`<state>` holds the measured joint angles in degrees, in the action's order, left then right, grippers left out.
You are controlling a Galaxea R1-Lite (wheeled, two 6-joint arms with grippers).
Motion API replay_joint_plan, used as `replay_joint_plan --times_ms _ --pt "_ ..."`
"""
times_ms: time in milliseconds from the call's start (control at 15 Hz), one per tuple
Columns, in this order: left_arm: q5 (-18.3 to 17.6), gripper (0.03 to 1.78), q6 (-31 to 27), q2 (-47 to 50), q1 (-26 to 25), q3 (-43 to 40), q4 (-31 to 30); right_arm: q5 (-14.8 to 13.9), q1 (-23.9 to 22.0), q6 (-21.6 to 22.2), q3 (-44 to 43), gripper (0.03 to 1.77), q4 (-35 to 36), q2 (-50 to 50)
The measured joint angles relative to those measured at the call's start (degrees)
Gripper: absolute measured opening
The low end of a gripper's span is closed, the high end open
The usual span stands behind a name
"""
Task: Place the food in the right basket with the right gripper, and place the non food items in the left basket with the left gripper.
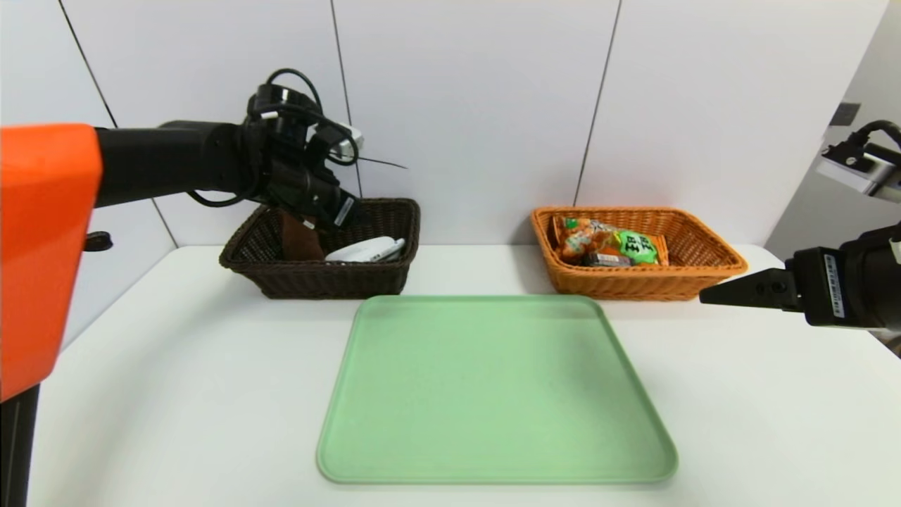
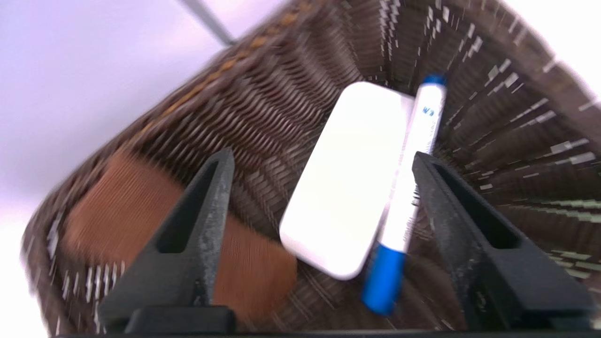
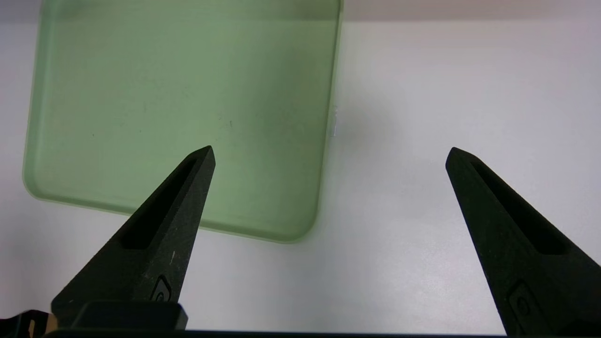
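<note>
Our left claw (image 2: 324, 162) hangs apart over the dark basket (image 1: 320, 278), nothing held. Our right claw (image 3: 328, 152) waits apart, empty. Pulling back low, we could snag the rim and drag the basket.

Left gripper (image 2: 321, 159) hangs over the dark brown wicker basket (image 2: 291, 84), fingers (image 2: 197, 234) spread wide, nothing between them. Inside the basket: a white rounded rectangular case (image 2: 345, 178), lying flat on the weave. Touching its long edge, a white marker with a blue cap (image 2: 406, 188), running parallel to the case. Off to the other side, a brown ribbed item (image 2: 117, 206), partly behind one finger, leaning toward the basket wall. Pale wall (image 2: 70, 70) beyond the rim.
</note>
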<state>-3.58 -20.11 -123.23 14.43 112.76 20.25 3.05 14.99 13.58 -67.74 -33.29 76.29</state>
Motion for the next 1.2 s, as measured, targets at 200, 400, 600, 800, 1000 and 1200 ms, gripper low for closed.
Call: replay_joint_plan --times_ms 200,400,600,800,1000,1200 --pt "5.3 1.47 14.1 6.5 -0.2 -0.7 5.3 -0.1 0.0 -0.5 0.0 1.70 0.0 -0.6" --pt "8.4 1.54 26.2 14.8 -0.2 -4.7 12.5 -0.3 0.2 -0.5 0.1 1.70 0.0 -2.6" --pt "10.0 1.60 33.5 26.5 -0.1 -16.9 14.6 -0.4 0.4 -0.9 0.2 1.70 -0.4 -6.1" --pt "13.1 1.63 35.4 39.7 0.0 -31.3 14.7 -0.7 0.6 -3.5 1.8 1.70 -0.5 -10.6" --pt "15.0 1.66 35.7 53.2 -0.1 -44.8 13.3 -0.7 -0.2 -5.8 5.0 1.70 -0.5 -16.1" --pt "15.6 1.67 35.0 64.7 -2.0 -56.2 12.5 -0.3 -2.9 -6.8 9.2 1.70 -0.6 -21.9"
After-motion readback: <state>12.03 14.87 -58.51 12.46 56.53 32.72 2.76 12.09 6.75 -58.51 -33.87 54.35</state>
